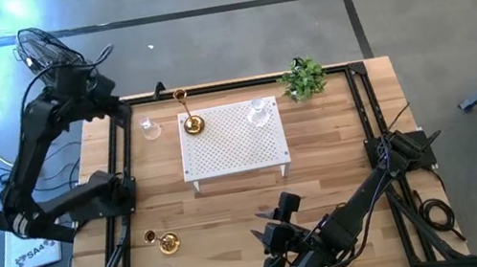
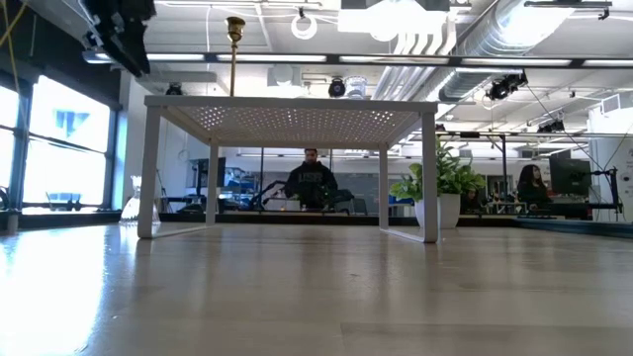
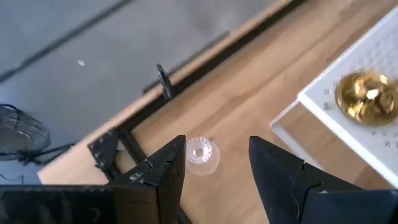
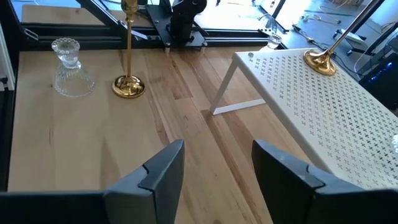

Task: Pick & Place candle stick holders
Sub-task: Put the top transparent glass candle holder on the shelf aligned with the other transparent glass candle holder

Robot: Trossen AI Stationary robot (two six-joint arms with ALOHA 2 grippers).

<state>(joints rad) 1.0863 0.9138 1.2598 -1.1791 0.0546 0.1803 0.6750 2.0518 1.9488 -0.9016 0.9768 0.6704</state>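
Left hand [image 3: 214, 180] fingers apart above glass holder [image 3: 202, 154] near table's far edge, right hand [image 4: 214, 180] apart over bare wood.

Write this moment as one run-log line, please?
left gripper: open above glass holder on table | right gripper: open, waiting near table front | white stand: brass holder, another glass holder

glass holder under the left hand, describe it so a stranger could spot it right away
Start at the white perforated stand in the middle of the wooden table. Off its far left corner, on bare wood, stands a small clear glass holder, with the open left hand above it. The other clear holder nearby stands on the stand itself.
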